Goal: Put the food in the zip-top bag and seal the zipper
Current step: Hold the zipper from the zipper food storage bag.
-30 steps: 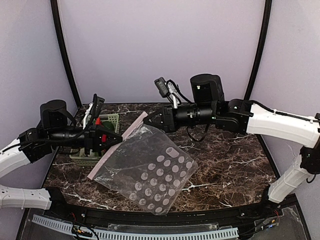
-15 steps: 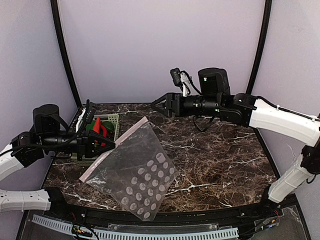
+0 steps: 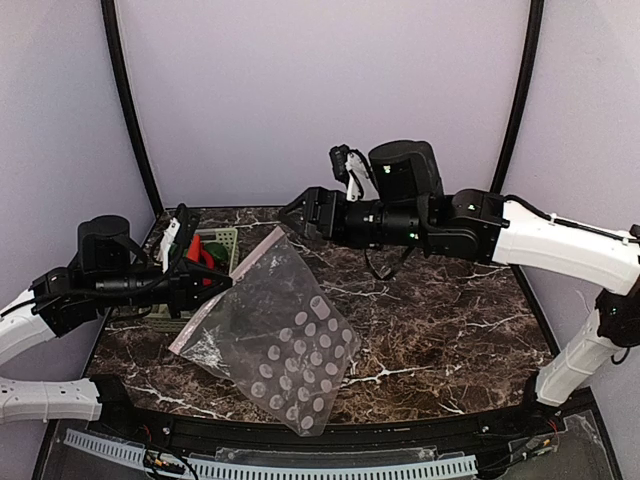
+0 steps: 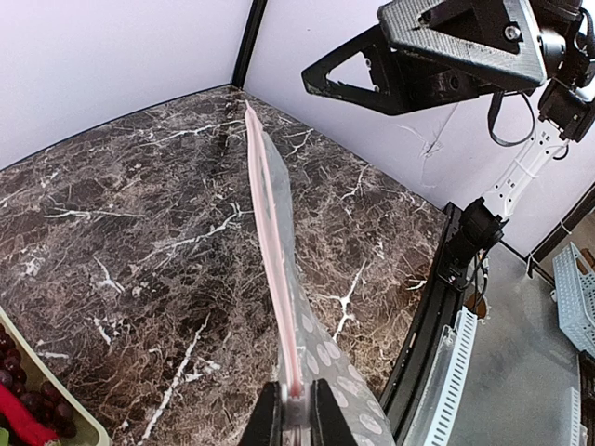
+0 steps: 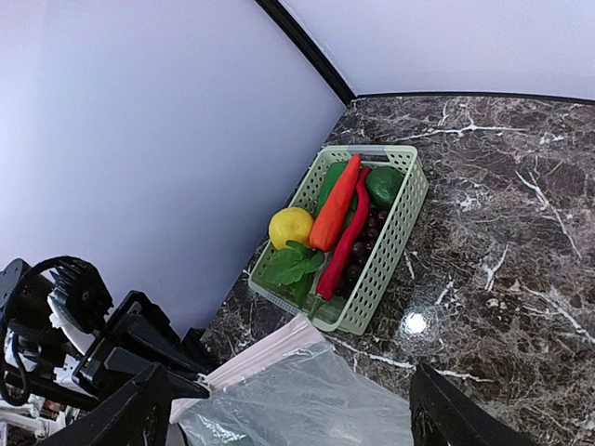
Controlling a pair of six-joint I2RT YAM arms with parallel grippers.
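L fingers (image 3: 212, 284) are pinched shut on the zipper (image 4: 270, 232) near its middle, holding that edge of the zip-top bag (image 3: 275, 335) up off the worktop (image 3: 440, 310). The bag hangs tilted, dotted part sloping down twd the near edge; can't tell how much of it rests on the marble. In the L wrist view the pinkish zipper strip runs straight away from the fingers w/ the bag standing on edge. Can't tell if the strip is pressed closed along its length.

R fingers (image 3: 298, 212) are spread wide w/ nothing btwn them. They hover near the far corner of the bag's mouth edge, above it, not touching.

All the food sits in a pale green mesh basket (image 5: 381, 260) at the far-L corner of the worktop, beside the wall:
- lemon (image 5: 291, 226) at one end, green leafy veg (image 5: 290, 265) just beside it
- red chili (image 5: 349, 237) lying lengthwise, an orange-red pepper (image 5: 337, 204) against it
- dark grapes (image 5: 361, 265) partly under the chili
- round green piece (image 5: 383, 184) at the other end

In the top view the L arm & the raised bag edge cover much of the basket; only some rim & a bit of red show. The lifted bag stands btwn the basket & the middle of the worktop. The R wrist view sees the basket unblocked, w/ the bag's mouth corner just below it.
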